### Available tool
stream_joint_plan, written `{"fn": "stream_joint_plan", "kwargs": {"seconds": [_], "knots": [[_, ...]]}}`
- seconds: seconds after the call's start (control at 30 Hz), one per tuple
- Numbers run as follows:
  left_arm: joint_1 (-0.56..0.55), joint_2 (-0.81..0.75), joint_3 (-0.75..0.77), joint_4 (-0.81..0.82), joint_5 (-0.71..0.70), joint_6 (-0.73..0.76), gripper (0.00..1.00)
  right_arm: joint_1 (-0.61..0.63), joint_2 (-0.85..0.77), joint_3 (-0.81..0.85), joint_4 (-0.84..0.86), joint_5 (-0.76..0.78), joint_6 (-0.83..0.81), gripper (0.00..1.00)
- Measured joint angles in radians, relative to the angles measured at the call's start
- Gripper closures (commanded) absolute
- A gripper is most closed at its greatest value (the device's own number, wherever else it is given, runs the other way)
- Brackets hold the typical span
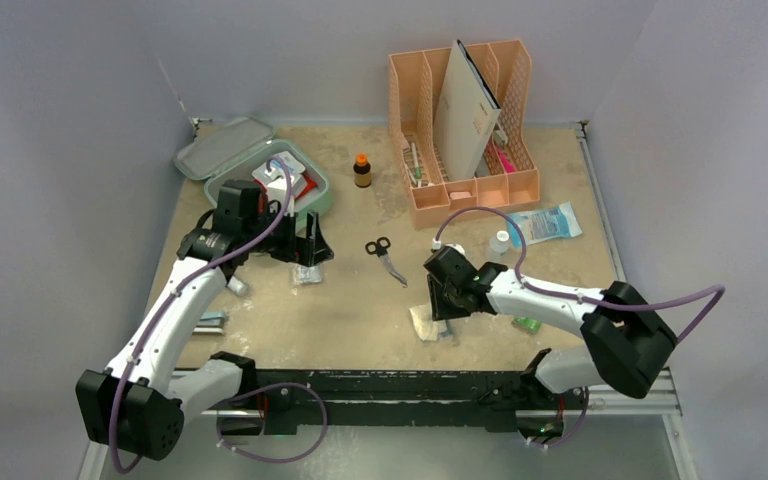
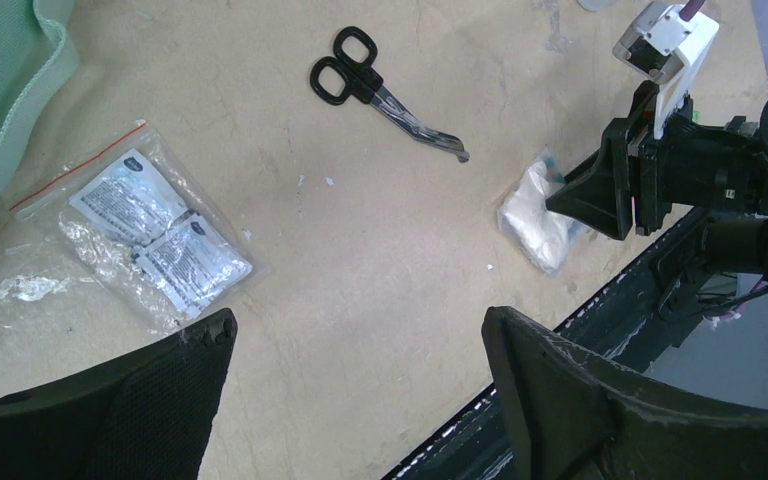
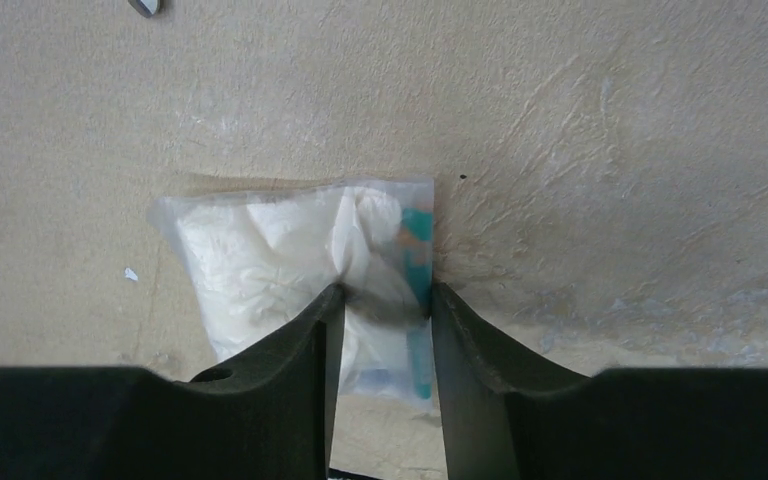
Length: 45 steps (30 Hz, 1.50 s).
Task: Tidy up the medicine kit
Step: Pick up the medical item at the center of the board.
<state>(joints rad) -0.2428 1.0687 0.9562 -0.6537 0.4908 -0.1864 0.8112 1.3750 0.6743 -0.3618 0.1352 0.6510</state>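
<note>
1. Mint-green plastic, the medicine kit [image 1: 322, 196] sits at the far left of the worktop [image 1: 360, 320]. Its lid [image 1: 222, 148] is thrown back and white and red boxes are inside. No logo or writing on it can be read.
2. The left jaws stand fully apart and hold nothing. They hover just on the near side of the kit, above a zip bag of sachets [image 2: 150, 235]. The sachets carry dark print, too small to read.
3. Black-handled scissors [image 1: 385, 258] lie mid-worktop between the two arms, blades pointing to the near right.
4. The right jaws are drawn in on a clear bag [image 3: 270, 260] of white padding and close on its right end beside a teal strip. The bag lies flat on the worktop, its length running away from the jaws. No label shows.
5. The coming move turns on this: the kit lies well off to the far left of that bag, so the carry goes leftward and away from the bases. The left arm is much the nearer to the kit.
6. At the far right, the peach file organizer [image 1: 470, 202] shows no legible writing.
</note>
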Motion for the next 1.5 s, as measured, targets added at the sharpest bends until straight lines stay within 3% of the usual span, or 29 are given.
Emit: {"fn": "stream_joint_plan", "kwargs": {"seconds": [0.2, 0.33, 0.63, 0.9, 1.03, 1.5], "knots": [[0.0, -0.023, -0.001, 0.001, -0.023, 0.0, 0.09, -0.001, 0.024, 0.014, 0.018, -0.005, 0.0, 0.89], [0.0, -0.024, -0.001, 0.0, -0.025, -0.001, 0.11, -0.001, 0.028, 0.025, 0.021, -0.029, -0.005, 1.0], [0.0, -0.024, -0.001, 0.002, -0.031, -0.015, 0.15, -0.001, 0.029, 0.108, 0.005, -0.105, -0.008, 1.0], [0.0, -0.057, -0.001, 0.016, 0.003, -0.123, 0.19, -0.001, -0.043, 0.162, 0.051, -0.214, 0.017, 1.0], [0.0, -0.107, -0.005, 0.029, 0.045, -0.196, 0.24, -0.001, -0.09, 0.174, 0.114, -0.267, 0.049, 1.0], [0.0, -0.135, -0.005, 0.096, 0.279, -0.385, 0.26, -0.001, -0.118, 0.237, 0.325, -0.393, 0.165, 1.0]]}}
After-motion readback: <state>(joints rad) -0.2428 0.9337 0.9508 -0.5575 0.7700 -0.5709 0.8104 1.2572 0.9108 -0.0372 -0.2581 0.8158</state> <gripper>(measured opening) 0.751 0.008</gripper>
